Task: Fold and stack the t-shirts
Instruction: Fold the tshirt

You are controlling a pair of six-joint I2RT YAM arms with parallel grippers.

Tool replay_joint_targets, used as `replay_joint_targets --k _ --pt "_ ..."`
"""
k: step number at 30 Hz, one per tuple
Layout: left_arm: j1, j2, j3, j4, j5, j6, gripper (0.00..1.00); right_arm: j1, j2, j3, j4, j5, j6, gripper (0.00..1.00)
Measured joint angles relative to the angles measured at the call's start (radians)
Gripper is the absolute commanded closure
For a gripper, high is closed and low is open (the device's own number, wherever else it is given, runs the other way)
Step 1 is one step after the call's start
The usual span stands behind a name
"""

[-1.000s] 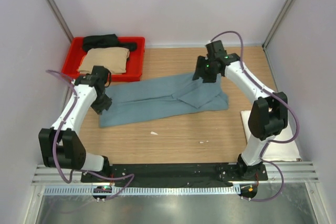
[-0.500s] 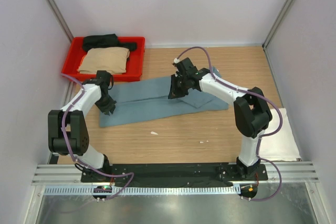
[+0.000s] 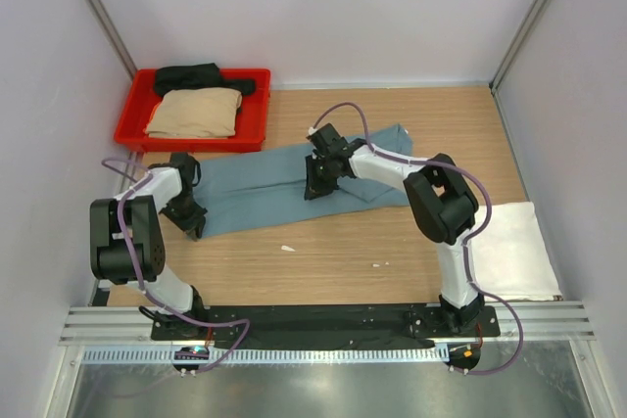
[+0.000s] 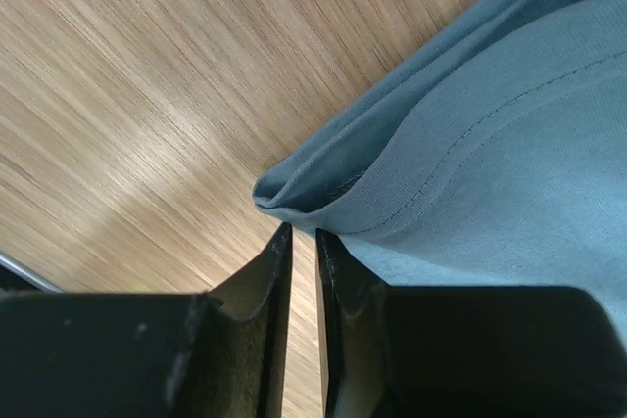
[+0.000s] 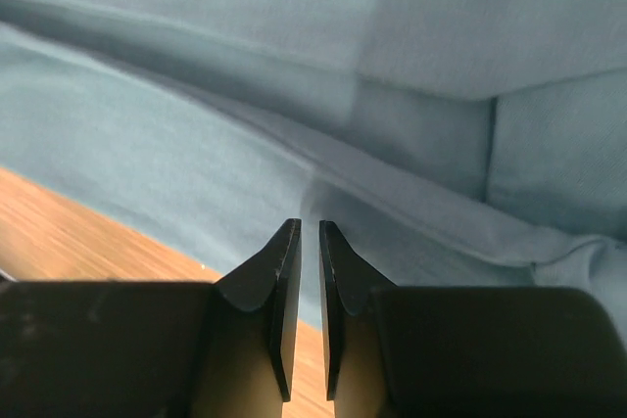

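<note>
Teal-blue t-shirt (image 3: pixel 265 188) lies spread on the wooden table (image 3: pixel 392 252), with the left gripper (image 4: pixel 304 230) at its left corner and the right gripper (image 5: pixel 310 224) over its middle folds; both jaw pairs are narrowed to a slit, and any pinch of cloth is indeterminable.

Colours: teal-blue t-shirt (image 3: pixel 260 183) plain, tan t-shirt (image 3: pixel 196 113), black t-shirt (image 3: pixel 191 76), white t-shirt (image 3: pixel 514 252), tray (image 3: pixel 259 110) red, surface (image 3: pixel 343 242) light wood grain, arms (image 3: pixel 387 168) white with black joints, cables (image 3: pixel 343 106) purple.
</note>
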Motion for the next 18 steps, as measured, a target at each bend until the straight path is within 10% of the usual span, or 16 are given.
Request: replay_joint_targets --k 7,14,18 --pt "0.005 -0.018 -0.013 -0.014 0.017 -0.027 0.87 -0.023 0.014 0.048 -0.018 0.014 -0.004 0.71" --pt "0.006 -0.141 0.064 -0.097 0.012 0.040 0.52 -0.133 -0.099 -0.002 -0.085 0.035 -0.028 0.55" --pt "0.008 -0.135 0.204 -0.031 -0.013 0.149 0.57 -0.244 -0.220 -0.072 -0.114 0.045 -0.035 0.47"
